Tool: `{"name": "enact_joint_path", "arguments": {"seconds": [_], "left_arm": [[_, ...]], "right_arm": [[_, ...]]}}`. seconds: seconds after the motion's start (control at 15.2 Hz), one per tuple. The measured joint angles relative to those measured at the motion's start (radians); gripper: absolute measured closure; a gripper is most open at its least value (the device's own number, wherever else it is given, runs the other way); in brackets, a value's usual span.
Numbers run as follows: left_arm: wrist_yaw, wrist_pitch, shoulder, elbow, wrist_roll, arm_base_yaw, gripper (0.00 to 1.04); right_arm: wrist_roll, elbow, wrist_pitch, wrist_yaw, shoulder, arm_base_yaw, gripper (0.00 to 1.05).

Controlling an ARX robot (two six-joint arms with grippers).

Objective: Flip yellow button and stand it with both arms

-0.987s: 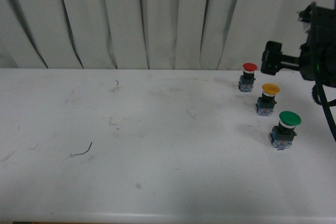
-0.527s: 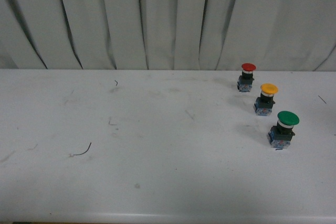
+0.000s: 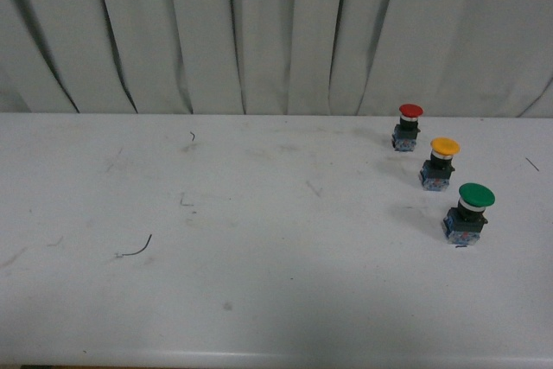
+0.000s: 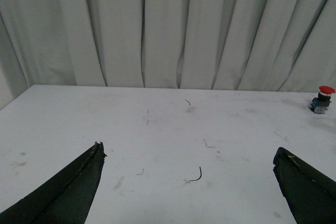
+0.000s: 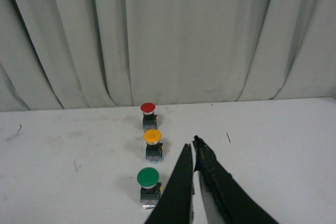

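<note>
A white table (image 3: 259, 257) is stretching in front of a pale pleated curtain (image 3: 259, 32). Three push-button switches are standing in a short diagonal row on its far right side. The yellow button (image 3: 440, 162) is sitting in the middle of the row, upright on its block base with its cap facing up. The red button (image 3: 407, 126) is standing just behind it, nearer the curtain, and the green button (image 3: 467, 213) is standing just in front of it, nearer the robot. A small dark scrap of wire (image 3: 136, 250) is lying on the left part of the table.

Neither arm is showing in the front view. In the left wrist view, the left gripper (image 4: 189, 182) is hanging above the table with its fingers spread wide, holding nothing, well apart from the buttons. In the right wrist view, the right gripper (image 5: 193, 148) is hovering beside the row with its fingertips pressed nearly together, gripping nothing.

The yellow button appears to be standing already, so the step in hand is probably checking the result or retreating. If any regrasp is needed, the right gripper should be spreading its fingers first and approaching from the open side of the row, closing on the black collar rather than the rounded cap. The neighbouring buttons are close, so a careless sweep risks toppling them.
</note>
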Motion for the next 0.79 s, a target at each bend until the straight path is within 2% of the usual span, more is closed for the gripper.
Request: {"name": "enact_joint_path", "arguments": {"seconds": [0.13,0.2,0.26,0.79], "left_arm": [[0.0,0.0,0.0,0.0,0.0,0.0,0.07],[0.0,0.0,0.0,0.0,0.0,0.0,0.07],[0.001,0.0,0.0,0.0,0.0,0.0,0.07],[0.0,0.0,0.0,0.0,0.0,0.0,0.07]], "right_arm": [[-0.003,-0.041,-0.001,0.033,-0.045,0.022,1.03],[-0.002,-0.06,-0.003,0.087,-0.071,0.067,1.03],[-0.004,-0.079,-0.006,0.085,-0.099,0.093,1.03],[-0.004,-0.197,-0.134,0.096,-0.337,0.09,1.03]]}}
